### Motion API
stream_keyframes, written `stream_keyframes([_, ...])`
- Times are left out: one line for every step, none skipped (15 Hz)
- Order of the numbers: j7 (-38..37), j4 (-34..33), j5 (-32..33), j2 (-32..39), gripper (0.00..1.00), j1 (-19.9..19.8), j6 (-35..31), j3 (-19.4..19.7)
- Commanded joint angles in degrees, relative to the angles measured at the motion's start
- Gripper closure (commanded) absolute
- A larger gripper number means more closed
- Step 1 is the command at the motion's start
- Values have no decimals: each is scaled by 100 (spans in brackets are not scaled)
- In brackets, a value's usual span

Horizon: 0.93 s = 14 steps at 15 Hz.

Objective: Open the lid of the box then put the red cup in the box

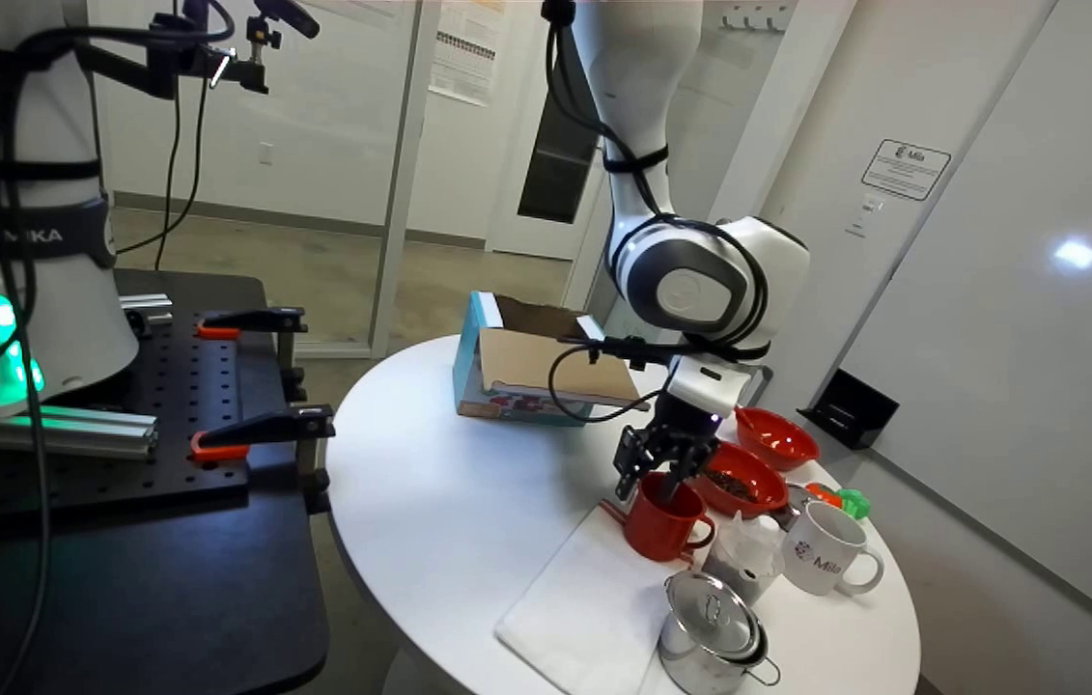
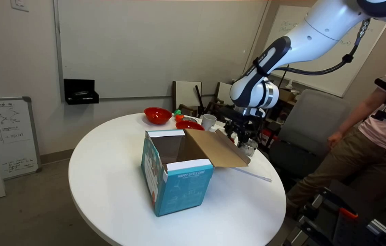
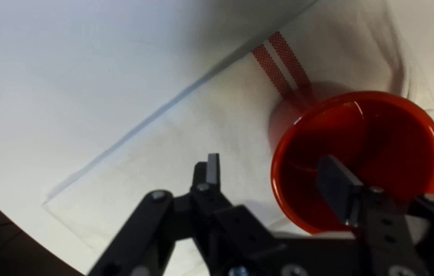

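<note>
The red cup stands upright on a cloth, its handle toward the white mug in an exterior view. My gripper is open astride the cup's near wall: one finger reaches inside, the other stays outside over the cloth. Gaps show between both fingers and the wall in the wrist view. Across the table, the teal box stands with its top uncovered. Its lid is swung out to the side, brown inner face up. The gripper hides only part of the cup in that exterior view.
Crowding the cup are a red bowl, a white mug, a pale spouted container and a lidded metal pot. Another red bowl sits farther off. A striped white cloth lies beneath the cup.
</note>
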<state>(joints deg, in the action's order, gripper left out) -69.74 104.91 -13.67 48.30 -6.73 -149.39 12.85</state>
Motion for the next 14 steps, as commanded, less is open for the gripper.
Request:
stream_keyframes([53, -298, -143, 175, 63, -105, 140, -77])
stream_keyframes([53, -315, -146, 187, 70, -111, 140, -78])
stream_keyframes([59, -328, -158, 199, 79, -124, 135, -87])
stream_keyframes([61, -343, -166, 211, 85, -133, 133, -92])
stream_keyframes([58, -350, -176, 210, 94, -138, 145, -96])
stream_keyframes([79, -327, -187, 175, 96, -148, 159, -115])
stream_keyframes([85, -282, -195, 120, 100, -141, 159, -123])
stream_keyframes([113, -223, -204, 36, 100, -139, 161, -145])
stream_keyframes([145, -119, -206, -110, 97, -121, 129, -161])
stream_keyframes([166, -34, -202, -222, 96, -101, 96, -170])
stream_keyframes([203, 108, -193, -396, 96, -70, 45, -187])
stream_keyframes([226, 243, -177, -576, 96, -31, 20, -192])
stream_keyframes([212, 387, -145, -756, 97, 43, -51, -169])
stream_keyframes([209, 497, -119, -925, 97, 94, -61, -158])
